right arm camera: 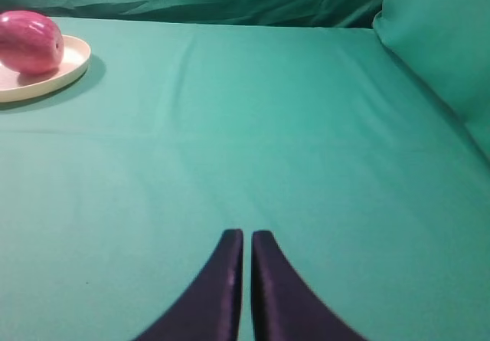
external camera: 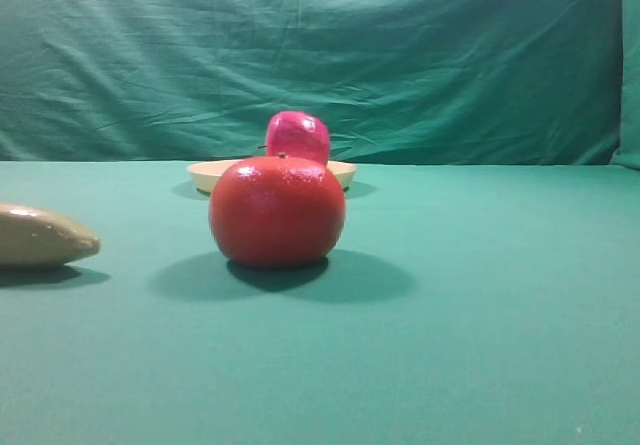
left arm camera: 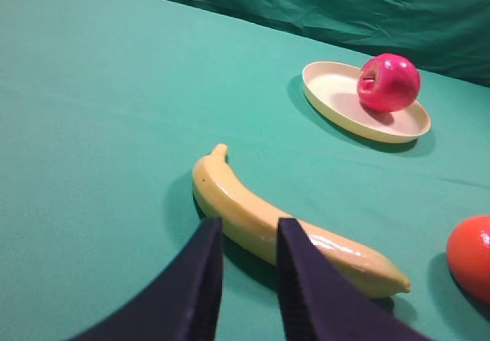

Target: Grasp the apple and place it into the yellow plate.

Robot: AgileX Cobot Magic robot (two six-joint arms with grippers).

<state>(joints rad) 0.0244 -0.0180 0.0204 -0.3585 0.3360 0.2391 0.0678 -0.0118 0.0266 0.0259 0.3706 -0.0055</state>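
The glossy crimson apple [external camera: 298, 135] lies in the pale yellow plate [external camera: 205, 173] at the back of the table, partly hidden behind an orange-red fruit. In the left wrist view the apple [left arm camera: 388, 82] rests on the plate's [left arm camera: 329, 88] right side, stem hollow to the left. In the right wrist view the apple [right arm camera: 29, 42] and the plate [right arm camera: 73, 61] sit at the far left. My left gripper [left arm camera: 249, 230] is empty, its jaws a little apart, far from the apple. My right gripper [right arm camera: 246, 237] is shut and empty over bare cloth. Neither gripper shows in the exterior view.
A glossy orange-red round fruit [external camera: 277, 212] stands in front of the plate; its edge shows in the left wrist view [left arm camera: 471, 253]. A yellow banana [left arm camera: 230, 191] lies just beyond my left fingertips, beige at the left in the exterior view [external camera: 40, 235]. Green cloth covers table and backdrop.
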